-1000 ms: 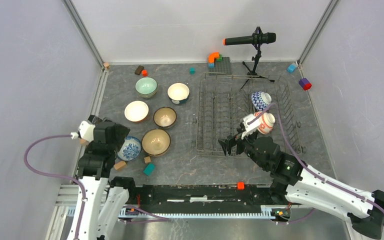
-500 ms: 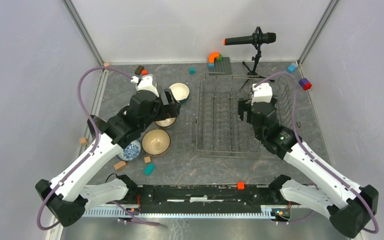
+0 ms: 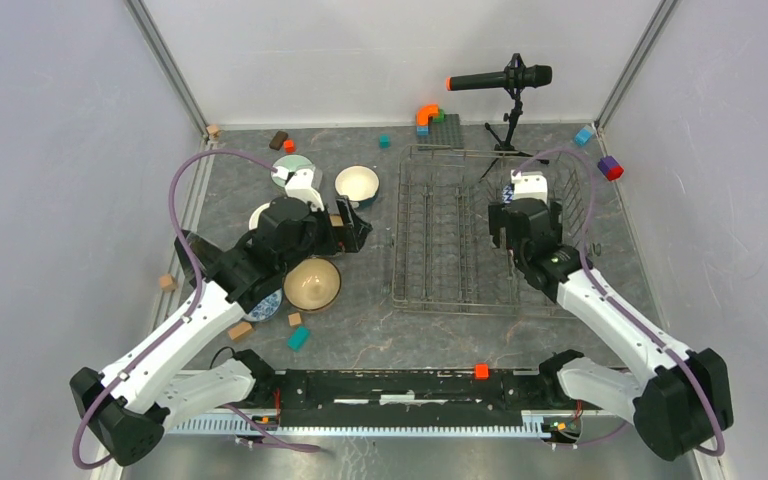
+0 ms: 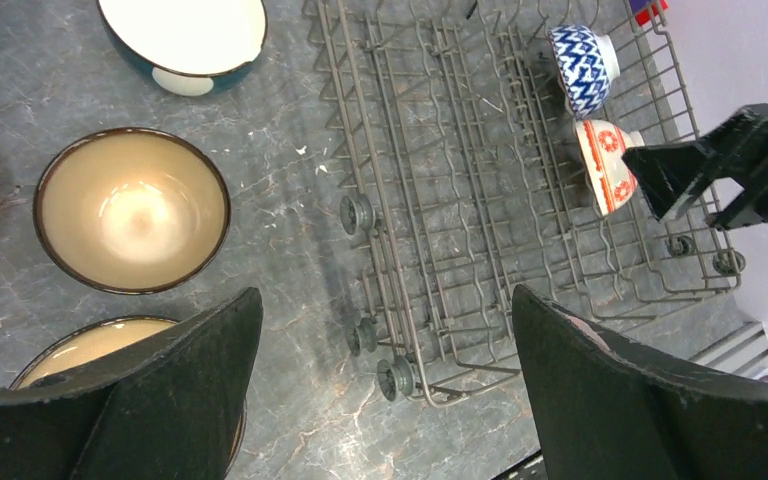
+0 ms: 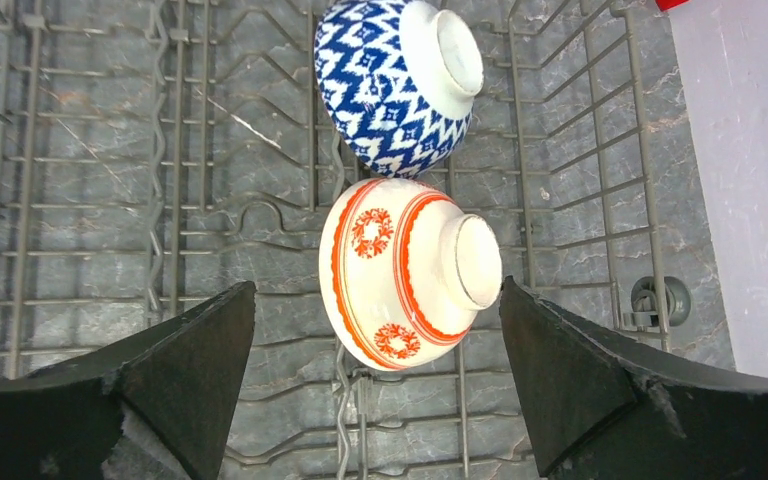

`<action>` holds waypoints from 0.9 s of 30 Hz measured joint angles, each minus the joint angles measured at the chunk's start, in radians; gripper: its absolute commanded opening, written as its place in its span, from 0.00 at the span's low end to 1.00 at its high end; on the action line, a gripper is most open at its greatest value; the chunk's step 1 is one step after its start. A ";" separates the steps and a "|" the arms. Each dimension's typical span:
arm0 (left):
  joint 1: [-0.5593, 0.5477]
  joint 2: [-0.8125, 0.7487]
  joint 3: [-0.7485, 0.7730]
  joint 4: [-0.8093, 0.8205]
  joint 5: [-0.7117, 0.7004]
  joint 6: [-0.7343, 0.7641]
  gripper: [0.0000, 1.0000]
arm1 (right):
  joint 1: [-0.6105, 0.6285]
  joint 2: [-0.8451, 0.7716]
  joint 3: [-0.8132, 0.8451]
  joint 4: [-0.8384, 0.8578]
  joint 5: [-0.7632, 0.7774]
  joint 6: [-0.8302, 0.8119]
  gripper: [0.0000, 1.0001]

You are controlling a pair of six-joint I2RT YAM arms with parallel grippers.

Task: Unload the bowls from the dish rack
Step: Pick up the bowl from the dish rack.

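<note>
Well, two bowls sit in the dish rack, both standing on edge along its right side, one just beside the other. The farther one is the blue-and-white zigzag bowl, the nearer the red-and-white patterned bowl, and in the right wrist view both turn their pale foot rings to the right. The other rows of tines hold nothing.

The right gripper hangs over that pair with its jaws spread wide, one finger on each side of the red-and-white bowl and neither touching it. The left gripper is over the tabletop to the left of the rack, its jaws also released and holding nothing.

Out of the rack I count six bowls on the tabletop, all upright. They are a pale green bowl, a teal bowl with a cream inside, a sliver of a cream bowl under the left arm, a small brown-rimmed bowl seen from the left wrist, a larger brown bowl and a blue-patterned bowl touching it.

Three loose blocks lie just in front of the larger brown bowl: two tan ones and a teal block. One microphone on a tripod stands behind the rack.
</note>
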 measured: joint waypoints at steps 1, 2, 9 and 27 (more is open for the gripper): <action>0.000 -0.002 -0.004 0.000 0.010 0.000 1.00 | 0.000 0.013 -0.001 0.000 0.002 -0.008 0.98; 0.000 -0.002 -0.007 0.000 0.019 0.000 1.00 | 0.000 0.025 -0.001 0.001 0.004 -0.014 0.98; 0.000 -0.001 -0.007 0.007 0.065 0.000 1.00 | 0.000 0.132 0.004 -0.002 0.023 -0.084 0.98; 0.000 0.036 -0.007 0.006 0.106 -0.001 1.00 | -0.130 0.137 0.016 0.026 -0.031 -0.040 0.93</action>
